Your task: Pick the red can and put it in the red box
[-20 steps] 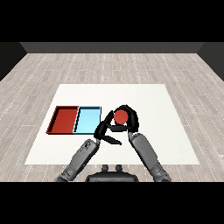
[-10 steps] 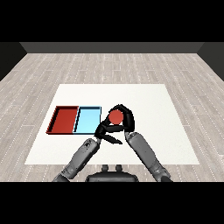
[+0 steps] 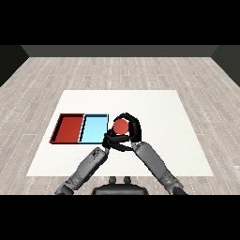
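The red can (image 3: 121,125) is held above the table, just right of the light blue tray (image 3: 94,128), and I see its round red top. My right hand (image 3: 132,130) is shut on it, with fingers arched over the far side and the thumb below. My left hand (image 3: 109,141) sits directly beneath and to the left of the can, close against the right hand, fingers relaxed and holding nothing. The red tray (image 3: 69,129) lies left of the blue one, with nothing in it. The can's lower body is hidden by the hands.
Both trays lie side by side on the left half of the white table (image 3: 159,112). My two forearms cross the table's near edge from below. Grey plank floor surrounds the table.
My right hand has carried the red can leftward, nearer the light blue tray. The left hand has stayed roughly in place and now sits against the right hand.
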